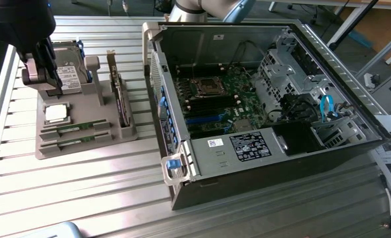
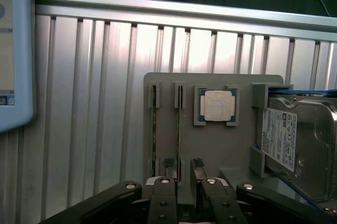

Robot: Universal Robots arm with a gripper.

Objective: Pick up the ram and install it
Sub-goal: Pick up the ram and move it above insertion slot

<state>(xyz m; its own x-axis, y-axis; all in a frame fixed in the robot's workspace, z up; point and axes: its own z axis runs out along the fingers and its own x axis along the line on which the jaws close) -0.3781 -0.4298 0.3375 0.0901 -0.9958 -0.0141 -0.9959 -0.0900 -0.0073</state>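
The exterior view looks steeply down from high up and some way off. It takes in the ribbed metal counter (image 1: 83,188), the open computer case (image 1: 248,99) and, at the exterior view's left, the grey tray (image 1: 83,148). The wrist view looks down past its own fingers (image 2: 168,167), close above that tray (image 2: 221,145). Both views share the tray, its processor chip (image 1: 55,113) (image 2: 217,105) and its hard drive (image 1: 68,74) (image 2: 300,145).

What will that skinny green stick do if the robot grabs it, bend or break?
The ram looks thin and flat, so it is probably light and fairly stiff. It stands on edge in slots of the grey tray, so it likely lifts straight out; twisting might crack it.
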